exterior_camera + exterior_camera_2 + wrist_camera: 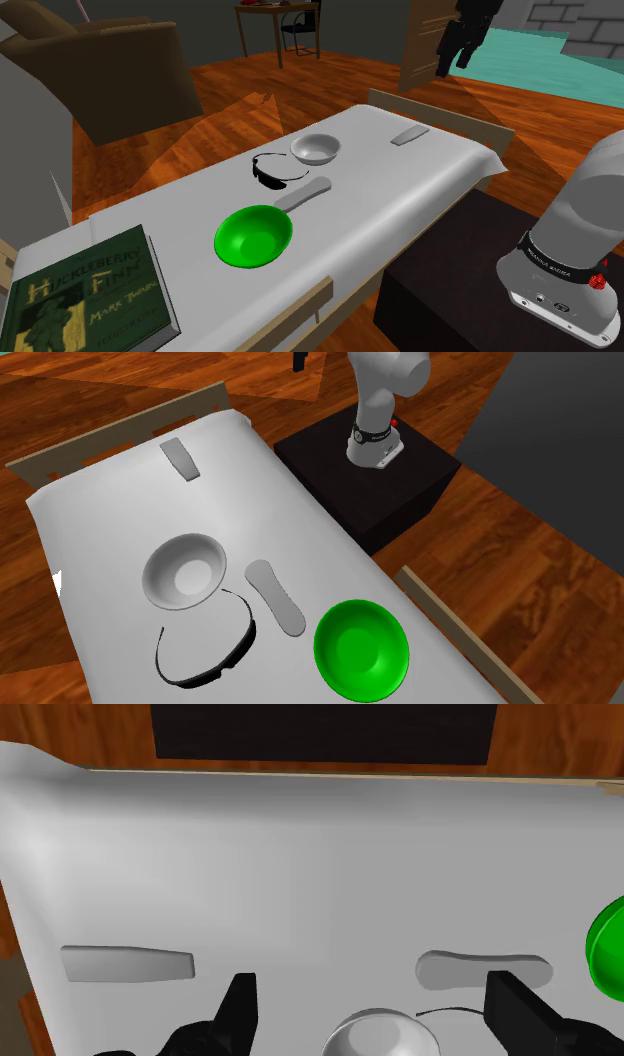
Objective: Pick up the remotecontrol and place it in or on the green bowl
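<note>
While the gripper [372, 986] hangs over the table [110, 522] with its fingers [240, 1004] apart and empty, no step is complete. Remote control [275, 597], judged to be the grey rounded bar: flat on the white surface just beside the green bowl [361, 649], untouched. Outstanding: approach, grasp, lift, placement in bowl.

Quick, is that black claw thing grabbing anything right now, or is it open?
Gripper: open, its two fingers standing wide apart, holding nothing.
</note>
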Robot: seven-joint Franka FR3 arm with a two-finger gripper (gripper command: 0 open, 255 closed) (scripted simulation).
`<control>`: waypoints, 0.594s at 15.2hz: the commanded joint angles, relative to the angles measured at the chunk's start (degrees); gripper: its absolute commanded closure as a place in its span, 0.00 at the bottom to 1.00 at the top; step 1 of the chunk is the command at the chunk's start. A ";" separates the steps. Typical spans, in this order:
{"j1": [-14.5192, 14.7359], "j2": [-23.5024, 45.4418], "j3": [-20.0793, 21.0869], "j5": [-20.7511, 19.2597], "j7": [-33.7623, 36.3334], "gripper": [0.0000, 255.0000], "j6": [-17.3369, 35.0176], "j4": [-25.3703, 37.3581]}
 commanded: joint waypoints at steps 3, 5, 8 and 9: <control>1.34 3.60 -0.58 -0.38 -3.52 0.00 3.50 -0.21; 2.69 7.37 -1.10 -0.69 -7.00 0.00 6.87 -0.12; 4.68 13.25 -1.73 -0.99 -12.15 0.00 11.62 0.55; 5.33 15.25 -1.89 -1.06 -13.84 0.00 13.11 0.90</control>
